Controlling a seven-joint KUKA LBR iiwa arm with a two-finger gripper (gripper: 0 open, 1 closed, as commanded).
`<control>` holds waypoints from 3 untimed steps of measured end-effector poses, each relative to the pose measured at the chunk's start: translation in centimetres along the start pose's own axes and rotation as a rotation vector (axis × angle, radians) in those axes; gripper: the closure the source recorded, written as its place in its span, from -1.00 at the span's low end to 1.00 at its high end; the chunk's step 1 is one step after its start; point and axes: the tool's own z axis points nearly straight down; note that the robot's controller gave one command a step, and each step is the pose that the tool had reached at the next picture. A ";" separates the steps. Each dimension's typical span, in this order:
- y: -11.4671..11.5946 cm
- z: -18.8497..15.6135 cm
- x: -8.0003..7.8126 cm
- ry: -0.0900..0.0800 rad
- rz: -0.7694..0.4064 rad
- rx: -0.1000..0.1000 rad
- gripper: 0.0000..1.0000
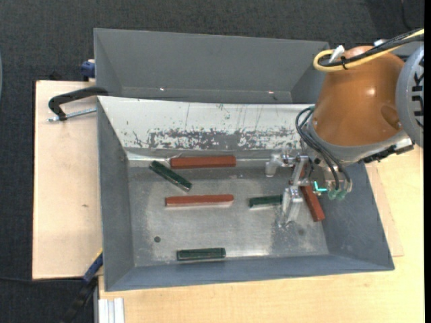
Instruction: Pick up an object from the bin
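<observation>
The gripper [289, 215] hangs low at the right end of the bin [116, 221], between two things: a short green bar [264, 201] just to its left, lying flat, and a right red bar [314, 206] just to its right, tilted, close by the foot of the right wall. The likeliest trouble from here is a grasp that takes neither. With both bars so near, a closing could nudge one aside, or pinch the right red bar by a corner so that it swings and drops on the lift; the wall leaves little room on that side, and a scrape there could knock the bar askew; a thin flat bar on bare metal may also slide rather than rise.

The orange cover [357, 99] crowds the view; whether the jaws stand open or closed cannot be told, nor whether anything sits between them; the right red bar is at least very near the gripper, perhaps touching.

The mid red bar [199, 200], far red bar [203, 161], slanted green bar [170, 175] and near green bar [201, 254] lie well apart to the left.
</observation>
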 end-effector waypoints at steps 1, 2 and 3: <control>0.0 -0.4 -0.2 -0.008 0.000 0.000 -1.00; -1.0 4.5 -1.1 -0.016 0.018 -0.001 -1.00; -1.3 11.7 -6.9 -0.020 -0.074 0.001 -1.00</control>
